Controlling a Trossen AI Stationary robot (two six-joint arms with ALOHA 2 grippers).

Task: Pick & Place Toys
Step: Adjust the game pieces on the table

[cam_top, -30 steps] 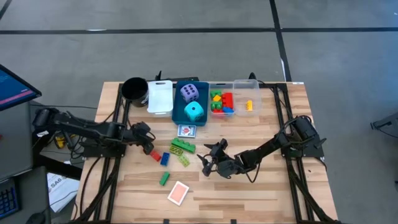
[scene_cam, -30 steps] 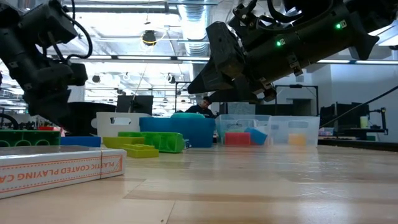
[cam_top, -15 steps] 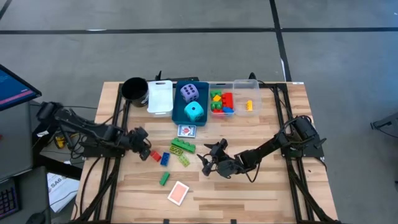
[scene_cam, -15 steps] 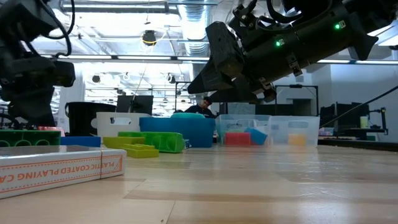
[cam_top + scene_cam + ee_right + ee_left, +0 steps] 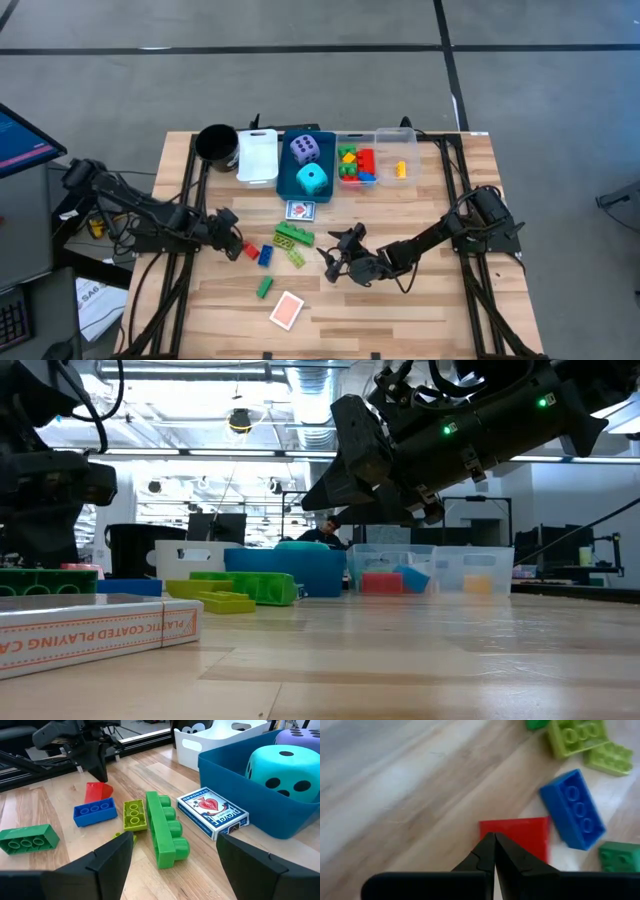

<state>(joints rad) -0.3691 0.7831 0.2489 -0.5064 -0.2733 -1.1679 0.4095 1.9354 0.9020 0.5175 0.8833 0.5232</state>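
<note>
My left gripper (image 5: 237, 243) is shut, its tip (image 5: 494, 839) at the edge of a flat red brick (image 5: 525, 834) lying on the table. A blue brick (image 5: 265, 255) and several green bricks (image 5: 293, 236) lie just right of it. My right gripper (image 5: 334, 257) hovers open, right of the bricks, pointing toward them with nothing between its fingers. A playing-card box (image 5: 212, 812) lies by the blue bin (image 5: 297, 185), which holds a purple die (image 5: 305, 150) and a cyan die (image 5: 313, 179). A red-backed card pack (image 5: 287, 310) lies near the front edge. My left gripper comes slanting down from the table's left, and its shut fingertips (image 5: 102, 779) stand at the red brick's left edge (image 5: 487, 827). Whether they touch the brick I cannot tell.
A black cup (image 5: 216, 143) and a white bin (image 5: 258, 155) stand at the back left. Two clear bins (image 5: 378, 150) with red, green, blue and yellow bricks stand right of the blue bin. A lone green brick (image 5: 264, 288) lies nearer the front edge. Bare wood spreads to the right.
My left arm has swung, carrying its shut gripper a little toward the table's near edge and closer to the red brick, with the wrist rolling. The bricks and my right gripper have stayed put.
</note>
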